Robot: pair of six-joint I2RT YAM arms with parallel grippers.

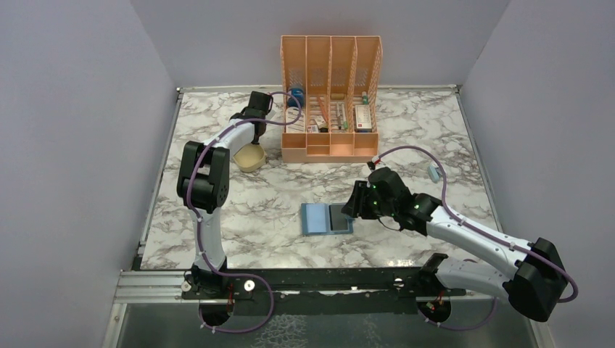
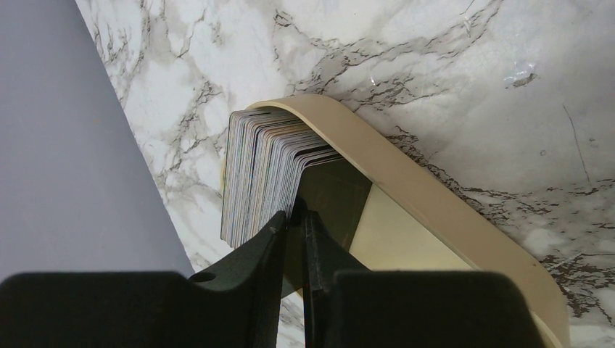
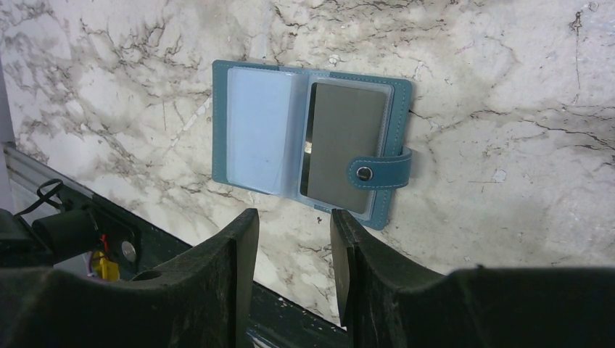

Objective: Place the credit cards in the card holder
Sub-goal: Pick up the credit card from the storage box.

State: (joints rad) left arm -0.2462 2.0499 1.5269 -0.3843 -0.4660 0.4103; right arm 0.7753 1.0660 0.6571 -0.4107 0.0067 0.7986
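Observation:
A thick stack of credit cards (image 2: 261,170) stands on edge in the beige tray (image 2: 435,210). One dark credit card (image 2: 337,192) leans at the stack's right end. My left gripper (image 2: 297,217) reaches down into the tray (image 1: 250,158), its jaws drawn to a thin slit around that dark card's top edge. The teal-blue card holder (image 3: 312,145) lies open on the marble with a grey card (image 3: 341,145) in its right pocket and the snap tab over it. My right gripper (image 3: 294,221) hovers open and empty just off the holder's (image 1: 326,217) right edge.
An orange slotted desk organiser (image 1: 330,94) with small items stands at the back centre. A small pale blue object (image 1: 434,172) lies at the right. The organiser is close beside the tray. A black rail (image 1: 290,284) runs along the near table edge.

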